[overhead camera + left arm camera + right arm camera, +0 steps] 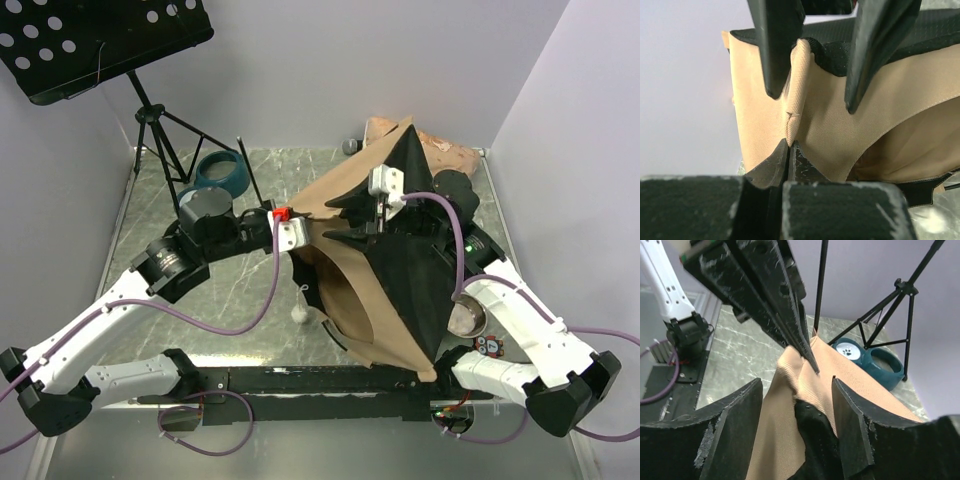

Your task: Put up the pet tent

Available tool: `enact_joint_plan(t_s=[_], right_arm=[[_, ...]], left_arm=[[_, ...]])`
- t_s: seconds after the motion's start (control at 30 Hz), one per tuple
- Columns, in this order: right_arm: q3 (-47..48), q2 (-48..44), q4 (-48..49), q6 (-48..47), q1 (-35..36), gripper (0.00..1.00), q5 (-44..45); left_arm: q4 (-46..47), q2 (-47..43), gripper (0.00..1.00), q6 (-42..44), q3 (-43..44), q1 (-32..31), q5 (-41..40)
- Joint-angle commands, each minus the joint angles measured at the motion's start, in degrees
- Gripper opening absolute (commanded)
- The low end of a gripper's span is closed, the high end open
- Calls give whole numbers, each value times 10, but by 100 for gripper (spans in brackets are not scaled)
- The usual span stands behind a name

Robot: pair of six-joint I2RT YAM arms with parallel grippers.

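The pet tent point(375, 290) lies partly collapsed at the table's middle right, tan fabric with a black base panel point(410, 270) facing up. My left gripper point(298, 236) is shut on a fold of the tan edge point(792, 115), its jaws pinched together at the fold's lower end point(789, 145). My right gripper point(336, 218) is open, its two fingers point(740, 425) standing on either side of the same tan-and-black corner point(810, 425) without pressing it. A thin black pole point(820, 290) rises behind the fabric. A white pom-pom point(300, 314) hangs by the doorway.
A blue double pet bowl point(222, 172) sits at the back left beside a music stand's tripod point(160, 130). A pinkish plush cushion point(445, 152) lies at the back right. A metal bowl point(466, 321) sits under my right arm.
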Motion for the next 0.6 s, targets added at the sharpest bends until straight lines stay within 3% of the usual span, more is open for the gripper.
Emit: enact_joint_plan(t_s=[0.0, 0.1, 0.2, 0.43, 0.57], right_arm=[[-5, -2, -8, -62, 12, 62, 4], [-7, 2, -13, -77, 14, 61, 14], [-8, 4, 3, -64, 15, 51, 18], [1, 8, 30, -24, 15, 0, 24], [21, 21, 23, 25, 14, 0, 45]], left_arm=[[17, -6, 1, -17, 35, 6, 25], [9, -5, 1, -17, 37, 7, 34], [7, -4, 1, -17, 39, 6, 38], [13, 5, 3, -42, 49, 8, 26], [81, -18, 42, -66, 24, 8, -4]])
